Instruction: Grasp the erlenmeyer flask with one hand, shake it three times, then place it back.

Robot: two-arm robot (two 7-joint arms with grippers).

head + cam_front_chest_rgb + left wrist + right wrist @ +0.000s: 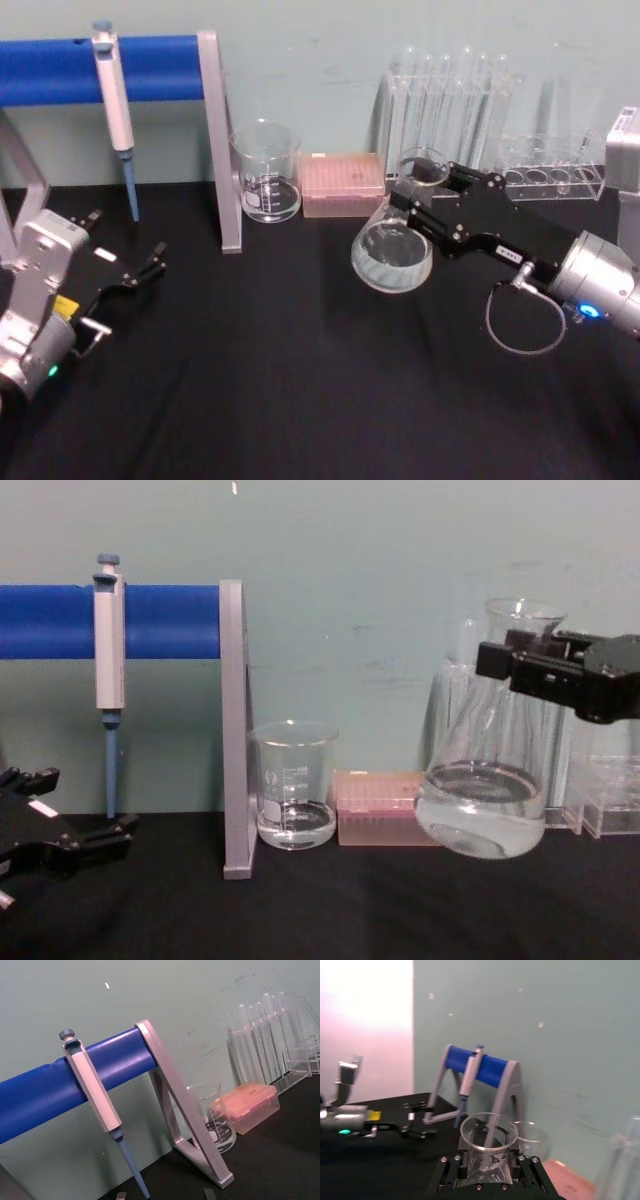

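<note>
The erlenmeyer flask (392, 255) is clear glass with some liquid in its wide base. It hangs tilted just above the black table, right of centre. My right gripper (422, 190) is shut on its narrow neck, reaching in from the right. In the chest view the flask (482, 800) is off the table with the black gripper (522, 668) clamped under its rim. The right wrist view looks down on the flask's open rim (487, 1132). My left gripper (148, 265) rests open near the table's left edge, far from the flask.
A glass beaker (267, 172) and a pink tip box (343, 184) stand at the back, left of the flask. A pipette (115, 100) hangs on a blue-barred stand (222, 150) at back left. Test tubes in a clear rack (470, 100) stand behind my right gripper.
</note>
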